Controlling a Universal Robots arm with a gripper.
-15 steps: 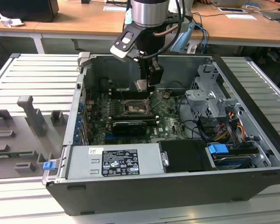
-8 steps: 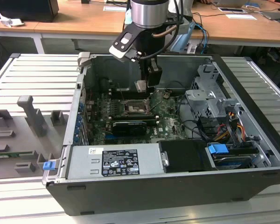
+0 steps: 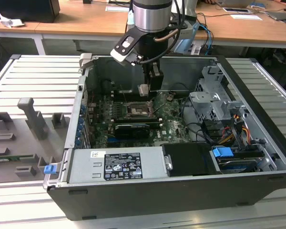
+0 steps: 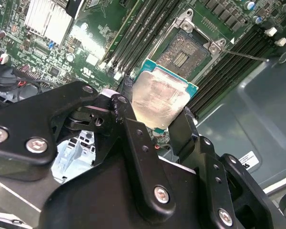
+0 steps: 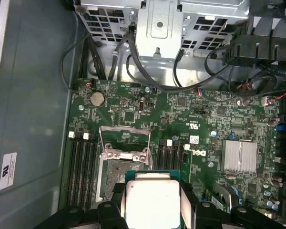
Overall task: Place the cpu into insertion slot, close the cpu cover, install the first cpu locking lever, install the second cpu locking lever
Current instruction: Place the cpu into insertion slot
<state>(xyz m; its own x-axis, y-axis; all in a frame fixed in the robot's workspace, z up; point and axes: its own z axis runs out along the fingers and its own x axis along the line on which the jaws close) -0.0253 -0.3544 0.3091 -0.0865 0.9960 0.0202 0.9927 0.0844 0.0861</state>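
Slatted grey worktop [image 3: 33, 81] carries an open computer case [image 3: 148, 202]; wooden desks stand behind. Arm's hand [image 4: 157, 107] pinches the cpu [image 4: 159, 95] by two opposite edges, metal top showing in both wrist views. It hangs above the insertion slot [image 5: 112, 181], apart from it. Beside the slot the cpu cover [image 5: 126, 153] stands swung open. White printed sticker [image 3: 121, 166] on the power supply, near side; a second label [image 5: 8, 171] on the case wall.
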